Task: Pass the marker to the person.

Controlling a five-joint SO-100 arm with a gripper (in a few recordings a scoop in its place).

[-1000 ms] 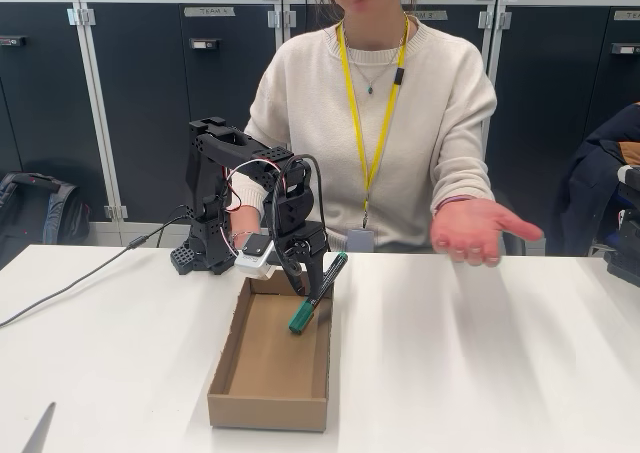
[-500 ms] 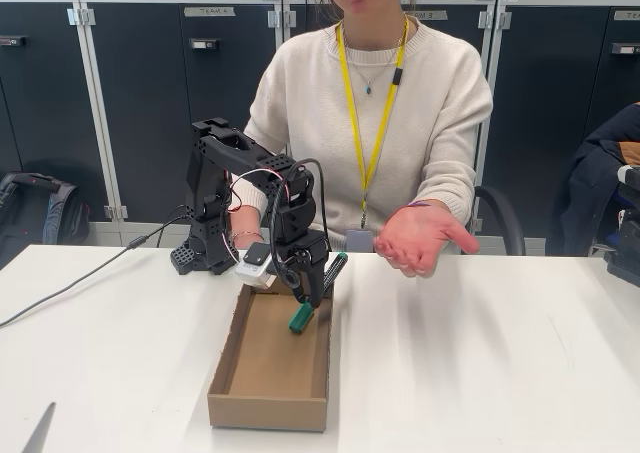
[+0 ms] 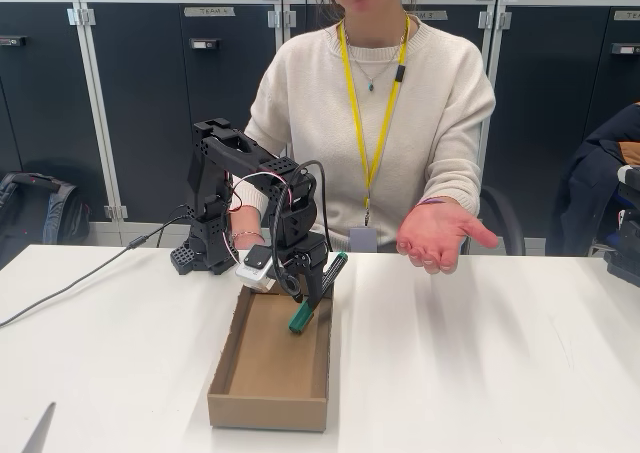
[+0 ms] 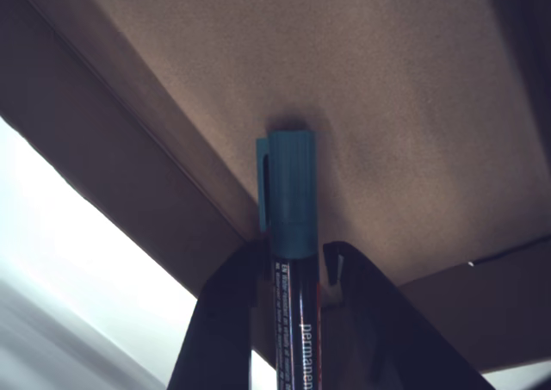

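White table [image 3: 480,373]; end effector [image 3: 312,291] grips marker [image 3: 318,293]

Box walls [image 3: 323,358] beside claw [image 3: 312,291]

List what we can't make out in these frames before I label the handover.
- Grip on the marker: in the fixed view the gripper covers the contact.
- Marker's rear end: cut off by the bottom edge of the wrist view.
- Cap touching the box floor or hovering: neither view settles it.
- Person's other hand: behind the arm in the fixed view.
- Print on the barrel: blurred, partly cut off in the wrist view.
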